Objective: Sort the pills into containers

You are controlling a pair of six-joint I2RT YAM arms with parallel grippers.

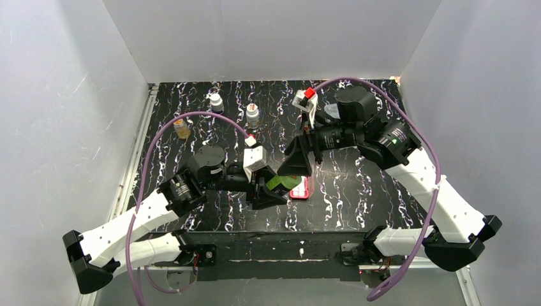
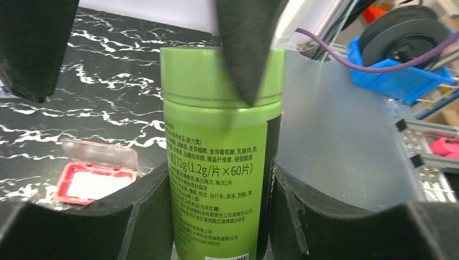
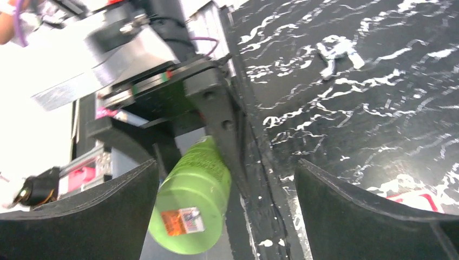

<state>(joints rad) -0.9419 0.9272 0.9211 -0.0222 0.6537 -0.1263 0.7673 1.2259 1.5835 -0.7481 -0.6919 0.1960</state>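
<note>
While your left end effector (image 2: 219,181) is clamped on the green bottle (image 2: 216,114), a finger pressing each side of its printed label, your right end effector (image 3: 227,173) stands spread wide. From the left wrist view, one of its fingers crosses the front of the green cap (image 2: 195,81) and the other sits far off to the side, so it grips nothing. The cap end, which carries a small orange sticker, faces the right wrist camera.

Look at the case (image 2: 89,184): it is small, flat and red, with rounded corners. Its clear pinkish lid (image 2: 100,154) is swung open to its right. The inside looks whitish. You cannot make out dividers or any pills in it from these views.

From above, the case lies flat on the black, white-veined tabletop (image 1: 357,191), toward the front and near the middle. It is just beside the bottle and partly under the right end effector. Three small bottles (image 1: 216,102) stand well apart from it at the back left.
</note>
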